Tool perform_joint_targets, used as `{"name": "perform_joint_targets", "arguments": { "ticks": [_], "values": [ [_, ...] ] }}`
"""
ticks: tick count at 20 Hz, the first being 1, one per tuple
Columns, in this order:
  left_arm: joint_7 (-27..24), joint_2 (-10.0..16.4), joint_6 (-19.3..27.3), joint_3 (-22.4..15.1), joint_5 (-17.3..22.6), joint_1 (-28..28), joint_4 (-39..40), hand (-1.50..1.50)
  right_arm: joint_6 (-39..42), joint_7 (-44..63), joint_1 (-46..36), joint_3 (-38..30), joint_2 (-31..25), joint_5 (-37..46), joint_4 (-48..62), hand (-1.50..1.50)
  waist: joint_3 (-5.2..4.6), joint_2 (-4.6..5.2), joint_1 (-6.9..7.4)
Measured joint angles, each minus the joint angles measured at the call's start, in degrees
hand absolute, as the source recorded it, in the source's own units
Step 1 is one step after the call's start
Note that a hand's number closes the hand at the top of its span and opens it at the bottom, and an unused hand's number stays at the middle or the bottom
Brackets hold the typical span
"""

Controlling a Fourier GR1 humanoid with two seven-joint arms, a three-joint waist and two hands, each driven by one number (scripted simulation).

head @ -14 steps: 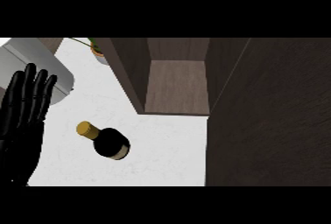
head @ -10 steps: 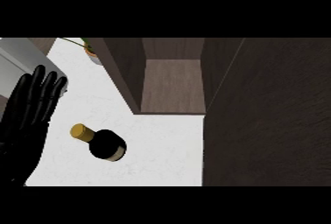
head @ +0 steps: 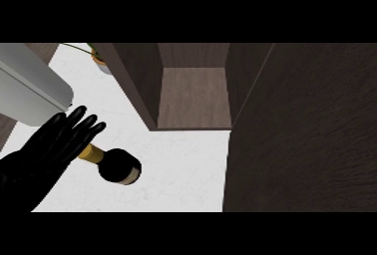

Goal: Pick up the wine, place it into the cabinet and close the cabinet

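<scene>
The wine bottle (head: 117, 167) stands on the white counter (head: 184, 169), seen from above: a dark body with a gold neck pointing toward the left. My left hand (head: 52, 154) comes in from the lower left, open with straight fingers, and its fingers cover the tip of the gold neck; I cannot tell whether they touch it. The cabinet (head: 193, 97) stands open behind the bottle, its wooden inside bare. Its dark door (head: 302, 134) swings out along the right side. My right hand does not show.
A grey appliance (head: 29, 92) fills the upper left, just behind my left hand. A small potted plant (head: 99, 59) stands at the back beside the cabinet's left wall (head: 136, 84). White counter lies between the bottle and the door.
My left hand has moved right toward the bottle and now overlaps its gold neck. The view has shifted, so bottle and cabinet sit a little further left.
</scene>
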Motion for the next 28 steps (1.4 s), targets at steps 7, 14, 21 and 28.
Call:
{"name": "perform_joint_targets", "arguments": {
  "ticks": [7,14,21,28],
  "values": [
    [10.9,7.15,2.64,6.27,16.88,-0.75,-6.83,-1.5,-3.83,10.23,0.21,7.01,1.14,3.77,-8.49,-1.5,0.0,0.03,0.47],
    [17.24,10.31,6.76,10.92,23.88,-2.49,-9.73,-1.5,-7.7,15.83,-2.11,12.98,2.05,6.81,-9.84,-1.5,0.0,0.07,0.42],
    [19.11,10.46,5.5,13.35,24.31,-2.02,-8.42,-1.5,-10.5,17.85,-3.57,15.72,1.49,7.75,-10.27,-1.5,-0.01,0.06,0.27],
    [20.54,9.95,4.77,13.78,22.87,-2.17,-7.08,-1.5,-14.11,22.32,-7.74,17.5,1.09,8.62,-10.43,-1.5,-0.04,0.06,0.19]
  ]
}}
